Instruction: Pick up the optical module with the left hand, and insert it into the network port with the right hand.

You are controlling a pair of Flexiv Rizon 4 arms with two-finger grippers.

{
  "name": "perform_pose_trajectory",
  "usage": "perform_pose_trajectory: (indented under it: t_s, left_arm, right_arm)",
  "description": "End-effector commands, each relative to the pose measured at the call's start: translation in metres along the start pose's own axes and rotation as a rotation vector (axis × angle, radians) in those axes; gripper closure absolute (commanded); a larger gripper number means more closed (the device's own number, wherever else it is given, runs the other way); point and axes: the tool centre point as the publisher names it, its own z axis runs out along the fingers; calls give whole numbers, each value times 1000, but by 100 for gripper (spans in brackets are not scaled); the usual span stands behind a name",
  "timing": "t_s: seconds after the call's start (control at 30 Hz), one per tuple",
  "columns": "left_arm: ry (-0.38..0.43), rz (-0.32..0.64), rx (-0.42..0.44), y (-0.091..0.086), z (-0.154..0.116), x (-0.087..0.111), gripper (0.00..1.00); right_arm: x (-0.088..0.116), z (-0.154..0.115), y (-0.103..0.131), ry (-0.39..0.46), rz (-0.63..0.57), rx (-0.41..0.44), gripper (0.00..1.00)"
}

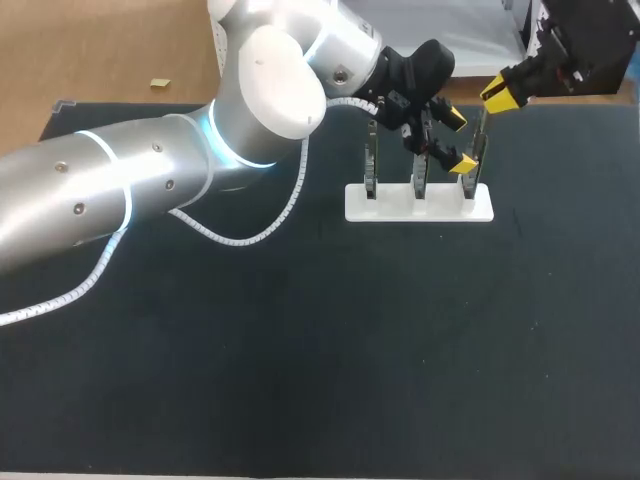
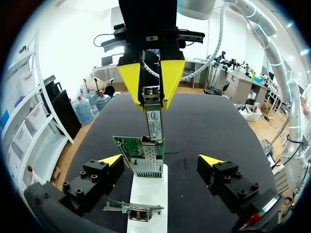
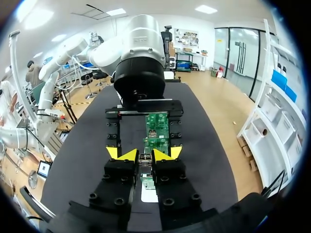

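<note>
Hiding parts of two cards (image 1: 371,165) on one stand (image 1: 420,207), left pincer (image 2: 161,160) sits spread. Right pincer (image 3: 144,154) pinches one optical module (image 2: 154,121)

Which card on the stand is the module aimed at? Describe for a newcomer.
Find the white stand on the black table, holding three upright cards. The target card is the one at the right end; only it has the right gripper holding the optical module above it.
</note>
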Motion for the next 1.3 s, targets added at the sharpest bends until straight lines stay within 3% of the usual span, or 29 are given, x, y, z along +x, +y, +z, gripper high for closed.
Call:
perform_pose_trajectory:
  t_s: [0.03, 0.4, 1.3]
  left_arm:
    - [5, -1, 3, 2, 0, -1, 0]
    - [5, -1, 3, 2, 0, -1, 0]
    - [5, -1, 3, 2, 0, -1, 0]
  right_arm:
    - [2, 3, 1, 1, 3, 6, 100]
    - [-6, -2, 0, 0, -22, 27, 100]
    - [-4, -1, 2, 0, -20, 59, 100]
